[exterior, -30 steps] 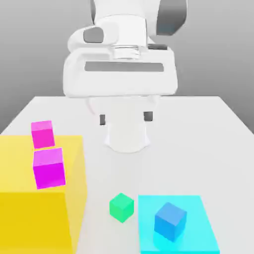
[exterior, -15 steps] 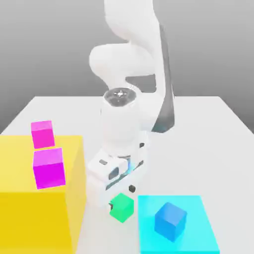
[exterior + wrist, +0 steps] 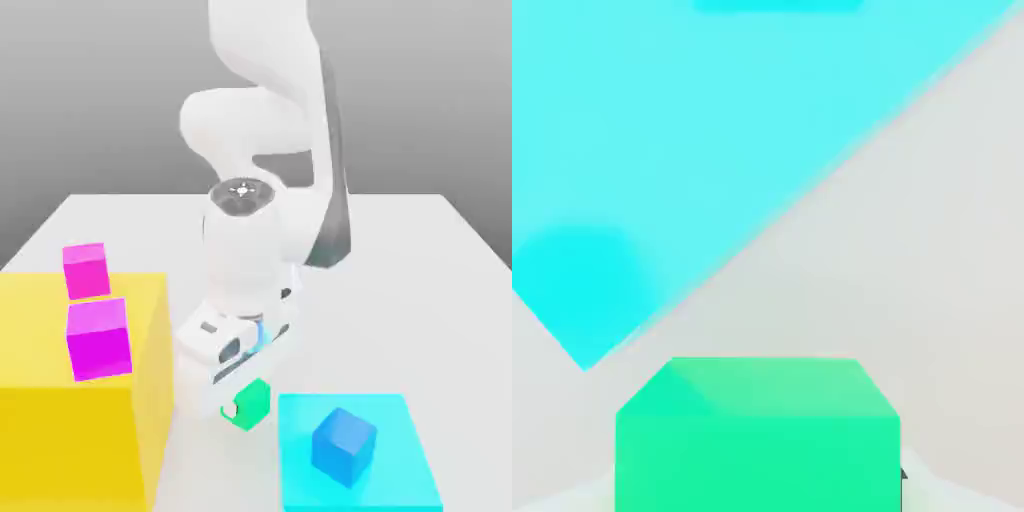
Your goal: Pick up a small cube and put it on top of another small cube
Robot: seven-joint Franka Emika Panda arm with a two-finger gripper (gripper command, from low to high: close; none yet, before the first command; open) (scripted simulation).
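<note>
With the fingers pinched on the green cube [image 3: 253, 402] low over the white table [image 3: 420, 240], my gripper [image 3: 243, 400] sits just beside the cyan pad [image 3: 400, 420] that carries the blue cube [image 3: 343, 446]. From this grip I judge the coming move runs toward the exterior view's left and farther back, where the smaller hot-pink cube [image 3: 86, 270] waits behind the larger violet-magenta cube [image 3: 98, 338] on the yellow block [image 3: 60, 430]

Blue cube [image 3: 343, 446] on cyan mat [image 3: 400, 420]
</note>
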